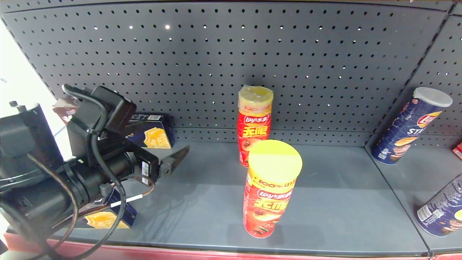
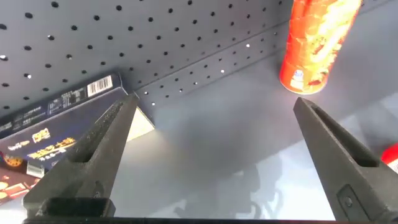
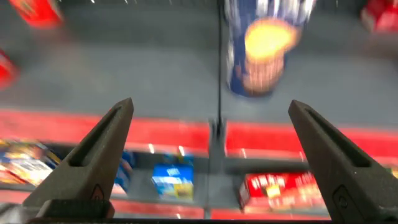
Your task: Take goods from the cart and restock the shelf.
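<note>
On the grey shelf (image 1: pixel 202 202), upright at the middle, one behind the other: two red chip cans with yellow lids, the front can (image 1: pixel 271 189) near the shelf's red edge, the rear can (image 1: pixel 253 126) close to the pegboard back (image 1: pixel 216 54); left of them, above the shelf, the left gripper (image 2: pixel 214 102), jaws spread wide, nothing between them; beyond it a dark blue box (image 1: pixel 153 131) against the pegboard; a second box (image 1: pixel 108 216) at the front edge, partly hidden by the arm; in the right-hand bay a blue can (image 1: pixel 411 126) by the pegboard, another blue can (image 1: pixel 442 206) nearer the front; right gripper (image 3: pixel 211 104) out before the shelf's red front edge, jaws released and empty, facing a blurred can (image 3: pixel 264 46) on the shelf
</note>
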Available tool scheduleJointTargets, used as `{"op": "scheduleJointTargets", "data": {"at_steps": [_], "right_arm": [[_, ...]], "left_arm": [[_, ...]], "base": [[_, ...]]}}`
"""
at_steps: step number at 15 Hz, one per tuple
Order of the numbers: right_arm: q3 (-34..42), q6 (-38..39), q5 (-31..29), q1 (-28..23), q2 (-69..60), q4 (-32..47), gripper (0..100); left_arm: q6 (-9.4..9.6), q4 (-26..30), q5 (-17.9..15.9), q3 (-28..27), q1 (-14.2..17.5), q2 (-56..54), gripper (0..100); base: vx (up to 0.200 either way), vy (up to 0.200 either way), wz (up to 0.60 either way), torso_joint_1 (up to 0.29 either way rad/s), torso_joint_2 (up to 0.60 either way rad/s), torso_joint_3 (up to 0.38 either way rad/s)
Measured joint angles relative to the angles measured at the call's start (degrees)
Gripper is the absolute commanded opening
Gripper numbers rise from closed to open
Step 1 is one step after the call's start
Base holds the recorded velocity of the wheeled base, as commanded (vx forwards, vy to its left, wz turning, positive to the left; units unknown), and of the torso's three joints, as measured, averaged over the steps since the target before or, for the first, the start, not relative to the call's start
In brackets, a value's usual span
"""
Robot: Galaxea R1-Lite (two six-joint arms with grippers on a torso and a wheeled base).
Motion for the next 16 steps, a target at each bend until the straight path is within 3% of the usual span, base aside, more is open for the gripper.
{"op": "scheduleJointTargets", "data": {"at_steps": [3, 6, 10, 14, 16], "right_arm": [[-10.8, -3.2, 8.4, 3.6, 14.2, 0.2, 100], [-16.4, -7.9, 12.9, 14.4, 29.6, -1.0, 100], [-18.6, -8.4, 6.9, 27.3, 47.1, -10.4, 100], [-19.8, -5.8, -1.9, 33.5, 62.0, -23.3, 100], [-21.5, -5.4, -3.6, 35.2, 67.7, -24.4, 100]], "left_arm": [[-0.16, 0.0, 0.0, 0.5, 0.5, -0.9, 100], [-0.11, 0.0, 0.0, 0.7, 1.4, -1.2, 100], [-0.02, 0.1, 0.0, 0.8, 1.7, -1.4, 100], [0.17, 0.6, 0.1, 0.8, 1.7, -1.9, 100], [0.17, 0.6, 0.0, 0.4, 1.7, -2.0, 100]], "base": [[0.000, 0.000, 0.00, 0.000, 0.00, 0.000], [0.000, 0.000, 0.00, 0.000, 0.00, 0.000], [0.000, 0.000, 0.00, 0.000, 0.00, 0.000], [0.000, 0.000, 0.00, 0.000, 0.00, 0.000], [0.000, 0.000, 0.00, 0.000, 0.00, 0.000]]}}
